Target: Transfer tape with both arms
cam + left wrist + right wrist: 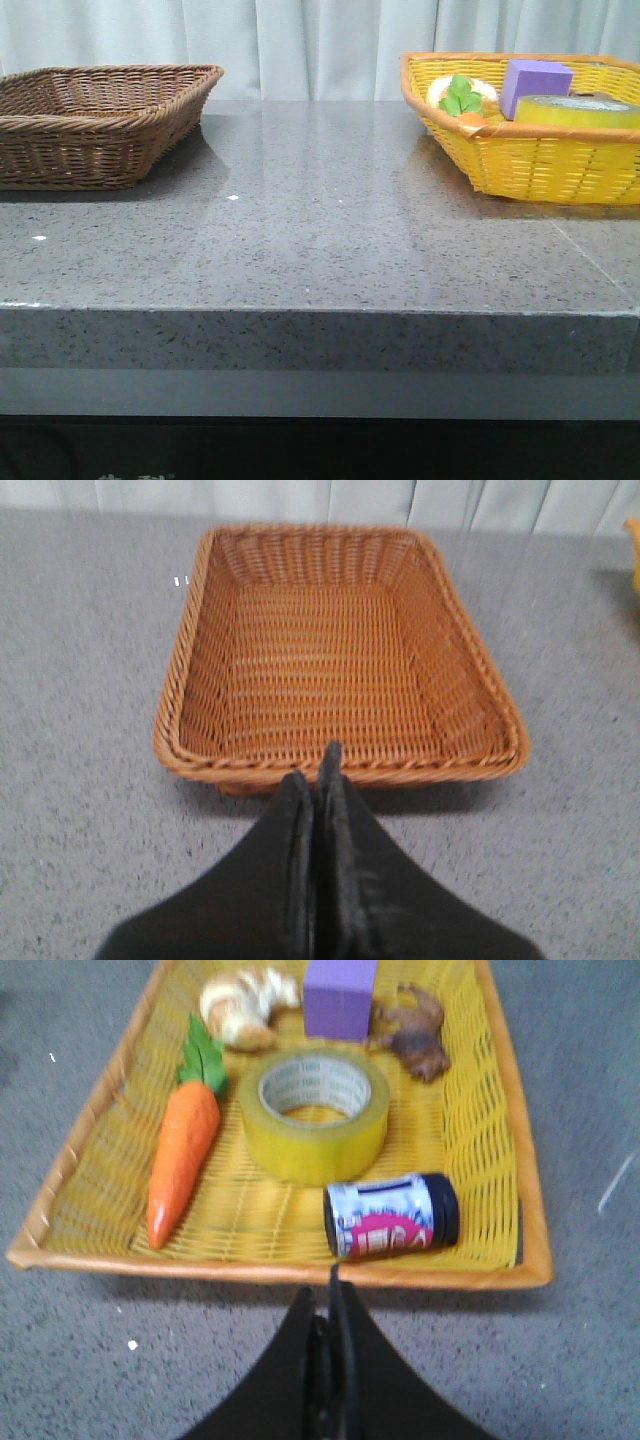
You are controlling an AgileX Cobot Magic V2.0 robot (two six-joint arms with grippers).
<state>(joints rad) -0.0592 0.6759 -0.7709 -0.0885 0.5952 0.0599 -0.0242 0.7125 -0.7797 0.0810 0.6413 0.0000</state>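
Observation:
The yellow tape roll (314,1115) lies flat in the middle of the yellow basket (500,1160); in the front view the tape (575,110) sits at the right end of that basket (540,165). My right gripper (328,1285) is shut and empty, over the grey table just outside the basket's near rim. My left gripper (315,765) is shut and empty, at the near rim of the empty brown wicker basket (190,680). Neither arm shows in the front view.
In the yellow basket lie a toy carrot (183,1160), a purple cube (340,998), a croissant (243,1005), a brown figure (415,1035) and a small can (392,1215) on its side. The brown basket (100,125) stands at the table's far left.

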